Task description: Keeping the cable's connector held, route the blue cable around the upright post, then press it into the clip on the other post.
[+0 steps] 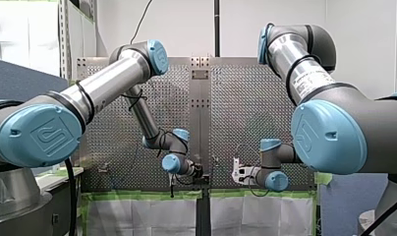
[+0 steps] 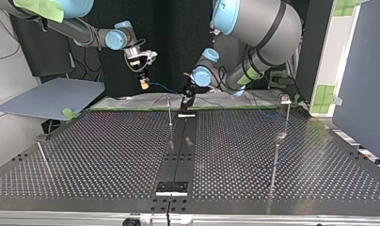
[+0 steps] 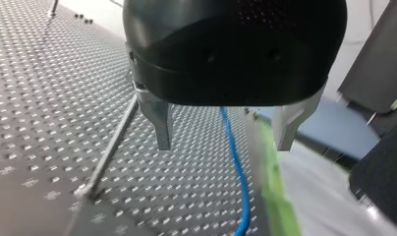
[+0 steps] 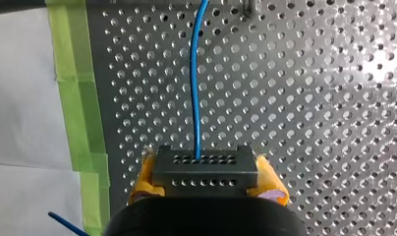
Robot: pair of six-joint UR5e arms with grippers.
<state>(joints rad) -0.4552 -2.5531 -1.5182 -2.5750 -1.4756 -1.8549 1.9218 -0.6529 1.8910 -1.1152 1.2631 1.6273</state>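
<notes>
In the right wrist view my right gripper (image 4: 205,164) has its yellow pads (image 4: 143,178) shut on the dark connector block (image 4: 206,176). The blue cable (image 4: 194,88) leaves the block and runs ahead over the perforated table. In the top view my right gripper (image 2: 143,83) hangs above the table's far edge, and the cable (image 2: 167,88) sags toward my left gripper (image 2: 188,94). My left gripper (image 3: 225,145) is open, with the cable (image 3: 237,167) running loose between its metal fingers (image 3: 160,125). A thin upright post (image 3: 108,150) stands just beside one finger, seen as post (image 2: 170,110) in the top view.
A post topped with a clip (image 2: 286,110) stands at the top view's right, with another post (image 2: 274,165) nearer the camera and one (image 2: 41,153) at the left. Green tape (image 4: 76,98) lines the table edge. A dark centre strip (image 2: 178,150) crosses the table.
</notes>
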